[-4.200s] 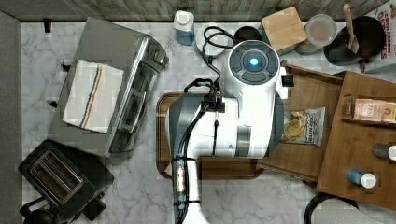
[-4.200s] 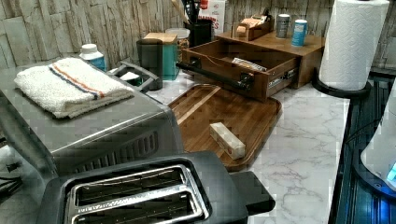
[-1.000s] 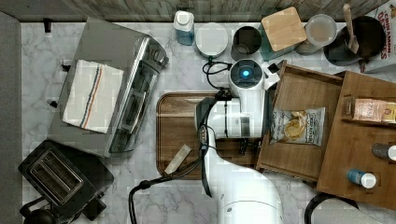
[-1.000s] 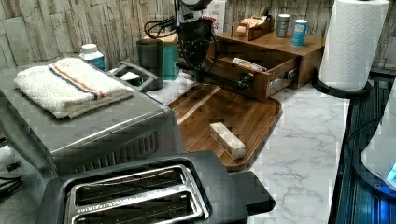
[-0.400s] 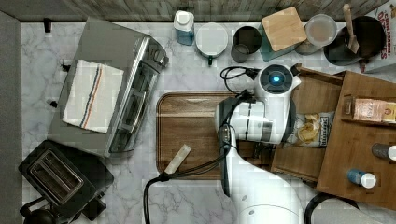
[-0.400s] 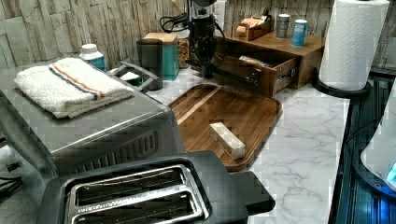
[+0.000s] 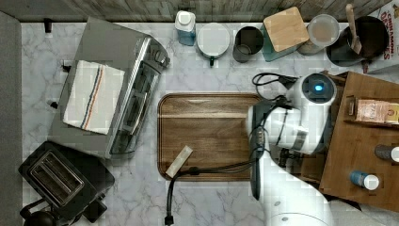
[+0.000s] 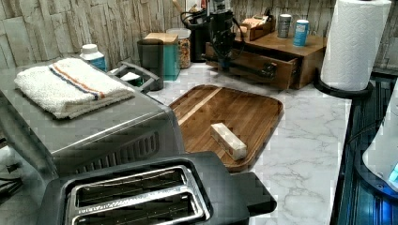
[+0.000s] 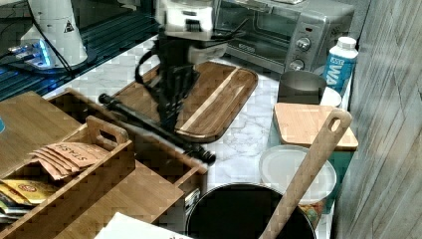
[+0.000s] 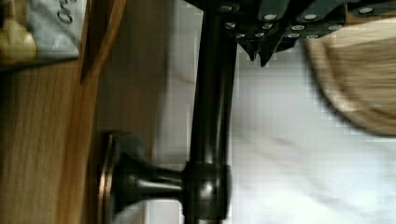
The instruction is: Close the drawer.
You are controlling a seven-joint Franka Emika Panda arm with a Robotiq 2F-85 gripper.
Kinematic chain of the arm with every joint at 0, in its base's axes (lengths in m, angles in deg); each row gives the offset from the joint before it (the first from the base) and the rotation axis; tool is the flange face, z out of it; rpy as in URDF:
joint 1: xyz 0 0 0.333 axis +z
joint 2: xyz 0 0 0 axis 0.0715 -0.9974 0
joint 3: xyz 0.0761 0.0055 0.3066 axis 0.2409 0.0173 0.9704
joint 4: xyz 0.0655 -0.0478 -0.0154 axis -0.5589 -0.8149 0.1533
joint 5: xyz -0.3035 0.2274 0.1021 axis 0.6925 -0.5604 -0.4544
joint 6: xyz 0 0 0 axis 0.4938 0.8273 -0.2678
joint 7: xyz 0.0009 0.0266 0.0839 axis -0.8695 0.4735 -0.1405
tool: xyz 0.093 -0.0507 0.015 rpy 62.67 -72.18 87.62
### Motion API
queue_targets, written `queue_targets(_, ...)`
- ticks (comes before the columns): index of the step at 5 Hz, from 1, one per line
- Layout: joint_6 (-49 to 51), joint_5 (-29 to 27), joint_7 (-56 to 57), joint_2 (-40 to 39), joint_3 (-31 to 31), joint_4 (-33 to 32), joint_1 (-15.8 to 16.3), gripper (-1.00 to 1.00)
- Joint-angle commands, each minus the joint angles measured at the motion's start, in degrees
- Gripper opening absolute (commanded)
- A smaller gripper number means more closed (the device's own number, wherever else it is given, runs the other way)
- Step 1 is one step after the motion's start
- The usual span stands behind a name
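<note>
The drawer is seen slightly protruding from the cabinet, beside the cutting board. The gripper is positioned at the drawer's dark bar handle; its fingers are nearly closed.

My arm reaches out from its white base, wrist bent so the gripper points straight down; its fingers are nearly closed.
</note>
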Motion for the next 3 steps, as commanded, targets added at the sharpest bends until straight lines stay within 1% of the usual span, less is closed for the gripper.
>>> queue_targets(1,4.35,0.82,2.27,-1.46,-10.69,10.52,-10.0,-1.0)
queue_targets(3,4.35,0.74,2.32,-1.47,-10.84,10.51,-9.85,-1.0)
